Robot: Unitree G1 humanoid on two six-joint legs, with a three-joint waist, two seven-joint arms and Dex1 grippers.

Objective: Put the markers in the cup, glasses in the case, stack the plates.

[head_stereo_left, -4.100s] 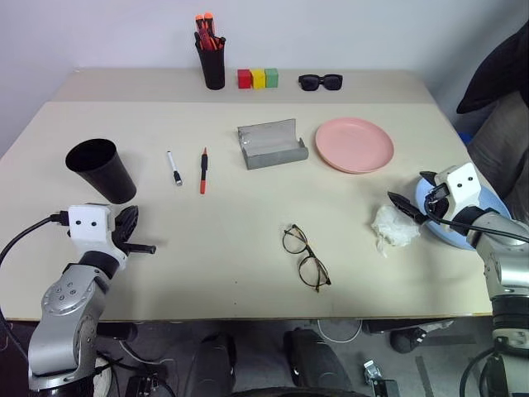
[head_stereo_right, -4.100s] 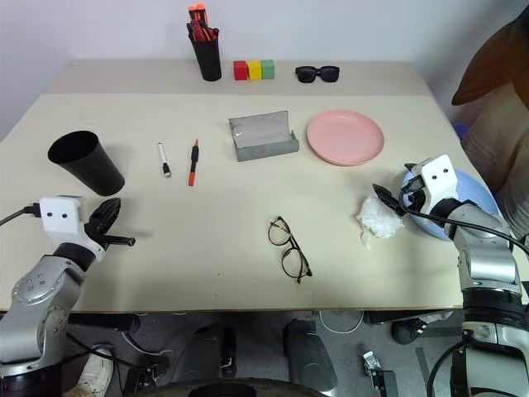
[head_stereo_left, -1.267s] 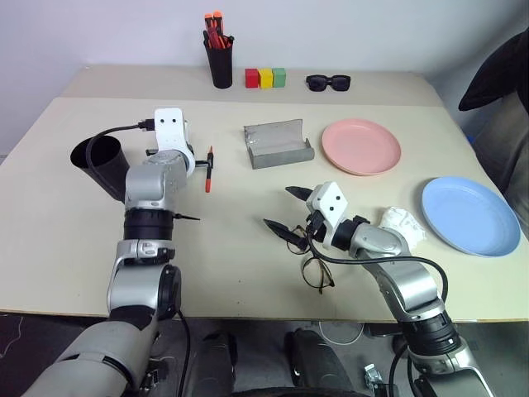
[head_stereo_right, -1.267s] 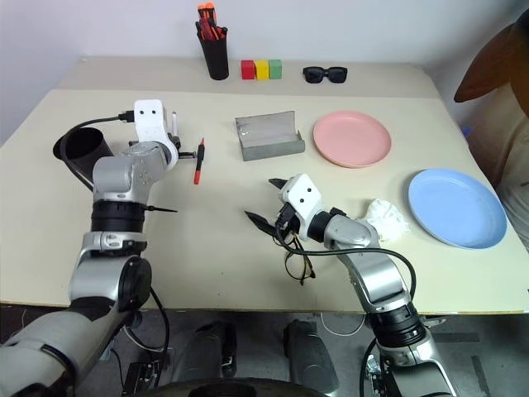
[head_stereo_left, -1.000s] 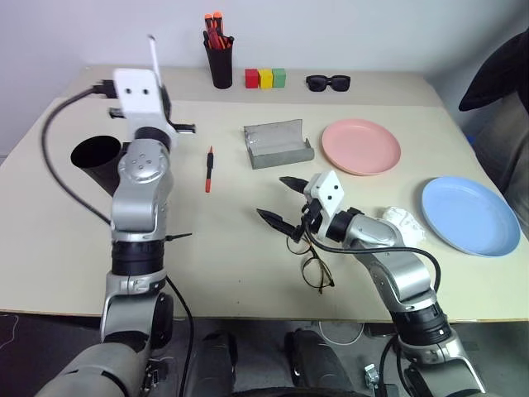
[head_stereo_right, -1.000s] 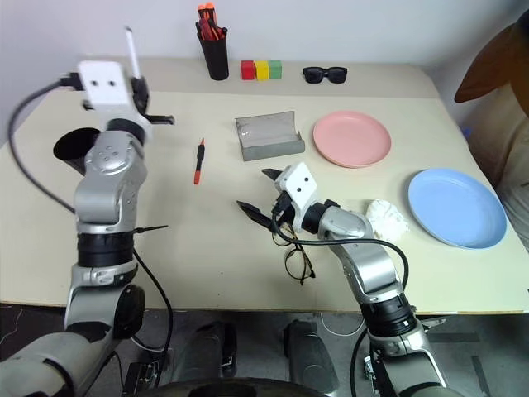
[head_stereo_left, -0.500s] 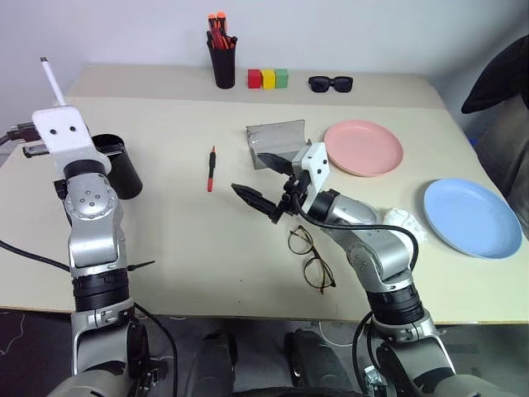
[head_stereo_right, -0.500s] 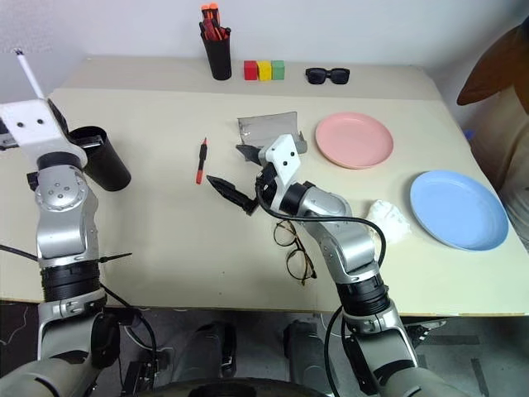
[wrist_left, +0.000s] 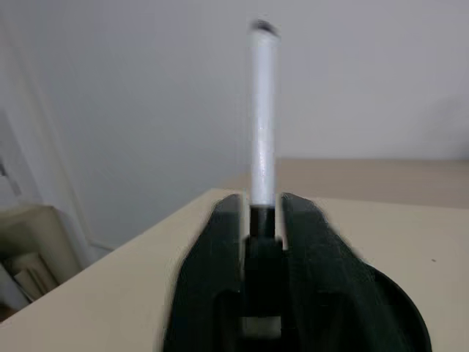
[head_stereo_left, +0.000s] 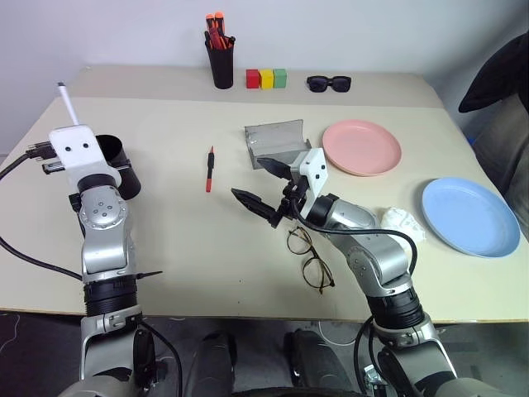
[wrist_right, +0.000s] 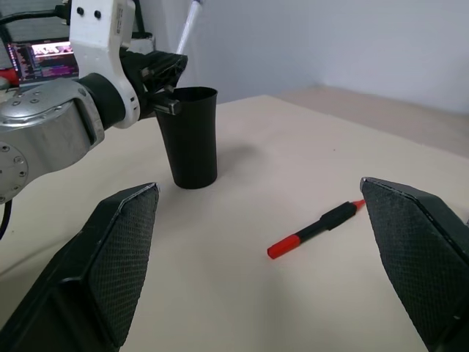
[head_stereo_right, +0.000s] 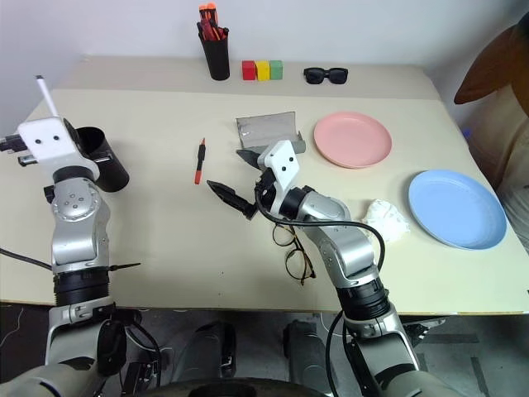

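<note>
The cup [head_stereo_left: 116, 162] is the reference for all positions below. It stands upright on the table [head_stereo_left: 165, 248] near the left edge.

Left gripper [wrist_left: 262, 220]: raised at the near-left side of the cup, just beside its rim. The two black fingers bracket the dark end of the white marker [wrist_left: 262, 117], which stands upright and projects above the cup rim. The fingers lie close along the marker, but the wrist view is blurred here, so it is hard to tell whether they clamp it or only flank it.

Right gripper [head_stereo_left: 266, 186]: to the right of the cup, well apart from it, above the table. The jaws are spread wide and hold nothing. In the right wrist view the cup and the red marker [wrist_right: 315, 229] lie between the two fingers.

Red marker: flat on the table to the right of the cup, between the cup and the case [head_stereo_left: 277, 147], red tip toward the far edge.

Case: farther right of the cup than the red marker, open.

Glasses [head_stereo_left: 307, 260]: to the right of the cup and nearer the front edge, lenses flat on the table, below the right forearm.

Pink plate [head_stereo_left: 362, 147]: right of the case.

Blue plate [head_stereo_left: 471, 217]: farthest right from the cup, apart from the pink plate. The plates are not stacked.
</note>
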